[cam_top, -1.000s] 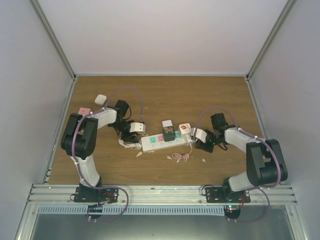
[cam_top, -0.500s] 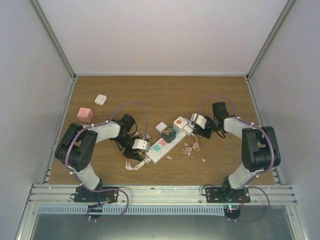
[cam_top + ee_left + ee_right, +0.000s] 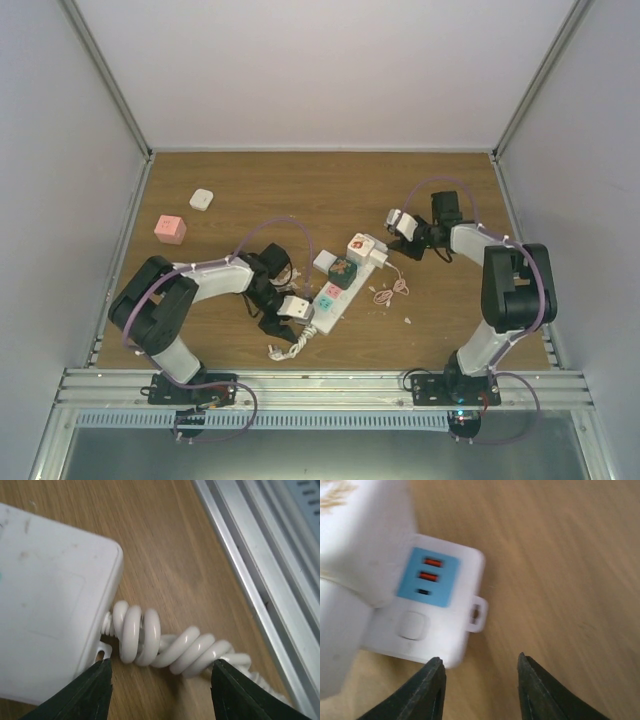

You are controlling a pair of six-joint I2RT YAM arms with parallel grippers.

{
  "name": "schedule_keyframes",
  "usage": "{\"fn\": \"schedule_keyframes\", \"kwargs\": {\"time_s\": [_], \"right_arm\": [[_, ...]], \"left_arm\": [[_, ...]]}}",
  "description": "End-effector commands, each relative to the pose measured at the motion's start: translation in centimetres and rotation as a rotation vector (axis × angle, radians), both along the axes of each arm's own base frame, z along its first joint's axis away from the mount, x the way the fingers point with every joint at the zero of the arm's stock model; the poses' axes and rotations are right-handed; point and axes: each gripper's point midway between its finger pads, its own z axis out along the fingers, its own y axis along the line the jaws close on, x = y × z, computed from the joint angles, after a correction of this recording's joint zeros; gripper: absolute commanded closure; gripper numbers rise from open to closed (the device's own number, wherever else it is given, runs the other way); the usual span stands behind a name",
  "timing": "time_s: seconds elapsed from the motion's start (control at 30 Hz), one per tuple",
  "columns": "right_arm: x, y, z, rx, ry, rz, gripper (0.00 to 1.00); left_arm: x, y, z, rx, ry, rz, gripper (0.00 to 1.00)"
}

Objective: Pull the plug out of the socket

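The socket (image 3: 328, 296) lies slanted on the wooden table, and several plugs sit in its far half. They include a white one with a red mark (image 3: 360, 245), a dark green one (image 3: 342, 270) and a plain white one (image 3: 325, 262). My left gripper (image 3: 303, 316) is at the near end, open. In the left wrist view its fingers (image 3: 160, 680) flank the coiled white cord (image 3: 185, 650) leaving the socket (image 3: 45, 605), with no contact visible. My right gripper (image 3: 392, 232) hangs open just off the far end. In the right wrist view my right gripper (image 3: 480, 675) has one tip by the socket's corner (image 3: 435, 625), below a big white plug (image 3: 360, 540).
A pink cube (image 3: 170, 229) and a small white block (image 3: 202, 199) lie at the back left. A loose pink-white cable (image 3: 388, 293) and small scraps (image 3: 408, 320) lie right of the strip. The metal rail (image 3: 260, 555) of the near edge runs close by the cord.
The socket has swung from crosswise to slanted, its cord end dragged toward the near edge with my left gripper. My right gripper has opened and drawn back off the far end.
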Motion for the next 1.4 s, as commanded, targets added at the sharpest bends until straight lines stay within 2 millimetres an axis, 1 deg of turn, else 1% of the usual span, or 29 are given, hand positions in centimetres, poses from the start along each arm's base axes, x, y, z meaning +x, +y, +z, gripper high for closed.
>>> {"fn": "schedule_keyframes", "kwargs": {"time_s": [0.0,0.07,0.13,0.2,0.27,0.33,0.37,0.43,0.47,0.5,0.53,0.57,0.6,0.7,0.8,0.97,1.1,1.23,1.37], "right_arm": [[3.1,-3.6,3.0,0.023,-0.067,-0.099,0.55],[3.5,-5.3,4.5,0.027,-0.078,-0.132,0.46],[3.4,-5.9,6.2,0.026,-0.092,-0.146,0.36],[2.9,-5.9,8.0,0.028,-0.098,-0.152,0.27],[1.6,-5.0,10.4,0.082,-0.080,-0.140,0.21],[0.4,-3.7,12.2,0.127,-0.067,-0.127,0.18],[-0.2,-3.0,12.8,0.142,-0.060,-0.122,0.17],[-1.9,-1.3,13.7,0.170,-0.030,-0.102,0.15],[-2.8,0.1,13.9,0.178,-0.013,-0.075,0.14],[-3.7,1.2,13.9,0.179,0.003,-0.059,0.13],[-4.4,2.2,13.8,0.178,0.017,-0.045,0.12],[-5.1,3.1,13.8,0.176,0.024,-0.033,0.11],[-5.7,3.9,13.6,0.175,0.031,-0.023,0.09],[-6.9,5.8,12.9,0.166,0.045,-0.009,0.06],[-7.5,7.7,12.0,0.150,0.069,0.007,0.05],[-8.7,10.1,9.6,0.103,0.133,0.034,0.05],[-9.4,11.3,7.6,0.051,0.147,0.045,0.05],[-9.6,11.8,5.9,0.012,0.153,0.029,0.06],[-9.6,12.2,4.6,-0.033,0.139,0.019,0.07]], "left_arm": [[1.2,-1.9,3.0,-0.114,-0.015,0.027,0.42],[3.0,-1.7,4.0,-0.135,-0.051,0.051,0.39],[5.5,-1.1,5.4,-0.168,-0.080,0.088,0.33],[8.2,-0.2,6.6,-0.192,-0.109,0.134,0.26],[10.7,0.2,7.6,-0.212,-0.150,0.173,0.23],[12.9,0.5,8.4,-0.238,-0.200,0.199,0.19],[13.7,0.5,8.6,-0.244,-0.227,0.200,0.17],[15.0,0.4,8.5,-0.236,-0.275,0.176,0.12],[15.7,0.3,8.4,-0.233,-0.299,0.159,0.09],[16.4,0.0,8.4,-0.231,-0.304,0.151,0.06],[17.5,-0.3,9.0,-0.239,-0.320,0.144,0.05],[18.0,-0.7,9.0,-0.244,-0.317,0.136,0.04],[18.5,-0.9,8.5,-0.243,-0.306,0.128,0.04],[19.7,-1.7,7.9,-0.231,-0.311,0.111,0.04],[20.2,-2.4,7.1,-0.225,-0.300,0.100,0.06],[20.4,-3.4,6.1,-0.236,-0.293,0.102,0.07],[20.5,-3.9,5.7,-0.233,-0.295,0.103,0.07],[20.9,-4.1,5.8,-0.242,-0.304,0.114,0.07],[20.6,-4.2,5.6,-0.251,-0.294,0.111,0.07]]}}
